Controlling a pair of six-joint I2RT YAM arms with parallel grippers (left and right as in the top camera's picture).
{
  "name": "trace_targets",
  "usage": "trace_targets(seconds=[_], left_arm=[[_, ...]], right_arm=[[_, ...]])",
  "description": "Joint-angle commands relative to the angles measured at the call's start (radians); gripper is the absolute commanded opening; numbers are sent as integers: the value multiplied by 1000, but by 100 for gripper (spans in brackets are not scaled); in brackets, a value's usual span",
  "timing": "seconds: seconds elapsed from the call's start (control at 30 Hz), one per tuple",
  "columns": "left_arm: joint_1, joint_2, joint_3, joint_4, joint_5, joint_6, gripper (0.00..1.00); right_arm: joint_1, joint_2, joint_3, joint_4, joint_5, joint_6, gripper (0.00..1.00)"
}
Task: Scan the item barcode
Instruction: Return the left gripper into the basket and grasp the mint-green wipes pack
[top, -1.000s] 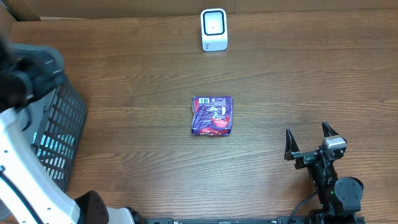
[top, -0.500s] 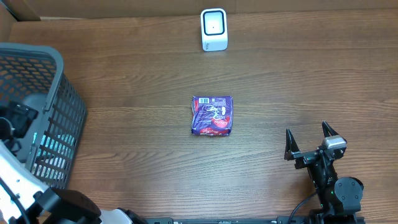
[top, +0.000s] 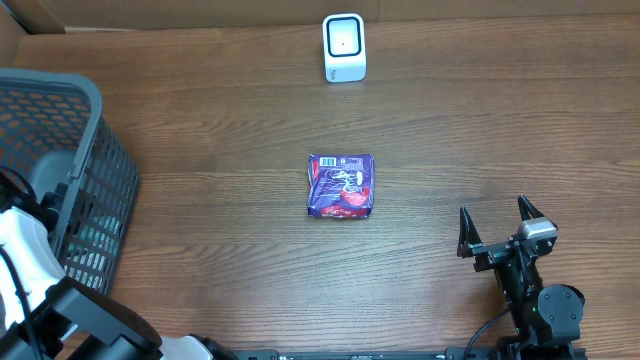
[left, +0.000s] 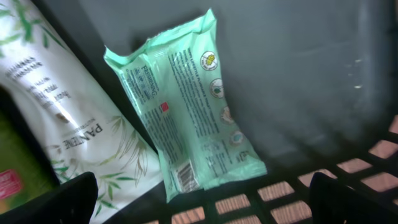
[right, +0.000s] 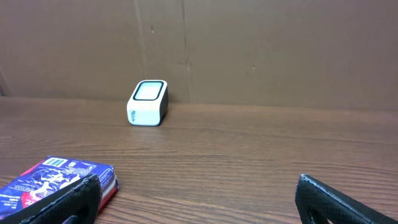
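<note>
Purple packet (top: 341, 186) lies flat, barcode strip (top: 347, 160) facing up.

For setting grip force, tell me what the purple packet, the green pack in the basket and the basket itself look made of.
Purple packet: printed film or thin card, hard to tell; colourful print, slight sheen.
Green pack: soft matte plastic film, with crimped end seams and wrinkles.
Basket: rigid grey plastic, likely moulded; its wall is an even lattice of slots.
</note>
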Motion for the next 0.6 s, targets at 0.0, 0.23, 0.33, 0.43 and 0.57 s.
trace_targets(seconds=[0.0,0.23,0.33,0.43,0.57], left_arm=[[-13,45,-31,37,-23,-34,100],[-13,166,-31,80,-33,-54,100],[-13,219,-31,91,-32,-61,99],[-13,243,-31,91,-26,-77,98],[-13,225,-14,71,68,-77,97]], right_arm=[[4,-11,-11,5,-6,3,100],[4,-11,-11,5,-6,3,100],[4,-11,-11,5,-6,3,100],[4,-11,-11,5,-6,3,100],[4,-11,-11,5,-6,3,100]])
